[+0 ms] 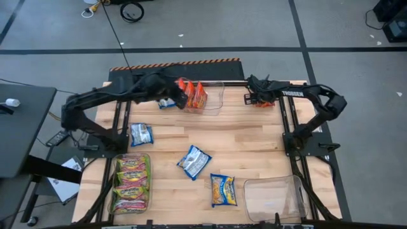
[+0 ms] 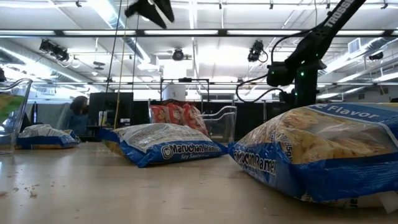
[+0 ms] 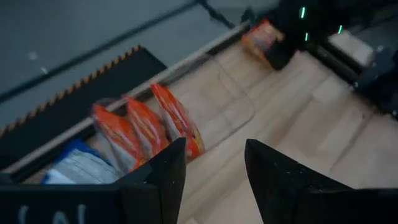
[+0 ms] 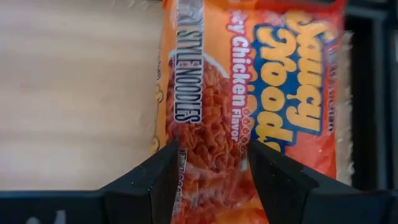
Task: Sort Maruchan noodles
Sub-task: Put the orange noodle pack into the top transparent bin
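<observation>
Left tool [image 3: 211,174] released above far clear bin [image 1: 213,95] w/ three red packs [image 1: 191,94] standing inside. Right tool [image 4: 208,168] gripping orange pack [image 4: 249,93] at bench's [image 1: 254,137] far-right edge. Risk: a shallow pinch could nudge it off.

Looks like a robotics lab: wooden table [image 1: 254,143] on taped concrete floor, ceiling strip lights [image 2: 193,15] (long rows), monitors [image 2: 102,102] and desks behind.
</observation>
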Motion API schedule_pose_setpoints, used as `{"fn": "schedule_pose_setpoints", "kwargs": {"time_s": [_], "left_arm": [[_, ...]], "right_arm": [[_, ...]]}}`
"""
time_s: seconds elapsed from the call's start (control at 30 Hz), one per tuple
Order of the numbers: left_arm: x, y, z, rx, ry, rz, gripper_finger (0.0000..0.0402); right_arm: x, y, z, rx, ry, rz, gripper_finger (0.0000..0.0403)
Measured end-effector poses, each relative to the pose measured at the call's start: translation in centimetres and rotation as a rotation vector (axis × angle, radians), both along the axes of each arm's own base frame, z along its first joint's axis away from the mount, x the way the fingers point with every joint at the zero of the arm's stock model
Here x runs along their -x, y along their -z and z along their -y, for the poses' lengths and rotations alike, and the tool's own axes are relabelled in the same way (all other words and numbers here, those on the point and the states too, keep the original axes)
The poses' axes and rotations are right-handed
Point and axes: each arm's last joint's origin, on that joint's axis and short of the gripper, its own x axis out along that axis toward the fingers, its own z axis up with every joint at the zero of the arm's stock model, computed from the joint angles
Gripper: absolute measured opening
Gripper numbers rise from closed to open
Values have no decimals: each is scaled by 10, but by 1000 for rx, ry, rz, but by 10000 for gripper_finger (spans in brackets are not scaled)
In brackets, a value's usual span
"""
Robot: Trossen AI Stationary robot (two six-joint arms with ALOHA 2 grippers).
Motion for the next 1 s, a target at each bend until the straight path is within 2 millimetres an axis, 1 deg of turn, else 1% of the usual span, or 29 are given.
{"fn": "schedule_pose_setpoints", "kwargs": {"time_s": [0.13,0.23,0.33,0.4,0.53,0.6,0.7,0.77,0.87,0.93,1.0], "left_arm": [[23,-16,11,-46,-22,24,169],[37,-23,14,-51,-28,32,169],[46,-27,13,-65,-23,35,169],[50,-30,15,-64,-5,44,169],[49,-32,17,-50,78,61,169],[47,-31,18,-29,128,61,169],[45,-31,23,-9,214,61,169],[43,-30,30,1,291,56,169],[40,-30,43,0,426,51,169],[38,-31,54,-22,517,44,169],[31,-29,65,-37,601,39,169]], "right_arm": [[-11,-3,-19,-39,-73,8,197],[-22,-8,-41,-82,-149,48,197],[-38,-13,-70,-145,-264,111,197],[-48,-14,-93,-193,-341,136,197],[-65,-15,-147,-258,-485,173,197],[-72,-14,-177,-278,-558,199,197],[-78,-13,-222,-324,-657,262,197],[-78,-15,-248,-354,-714,312,197],[-76,-25,-275,-372,-762,341,197],[-76,-37,-284,-361,-785,348,197],[-75,-48,-287,-359,-814,317,197]]}}
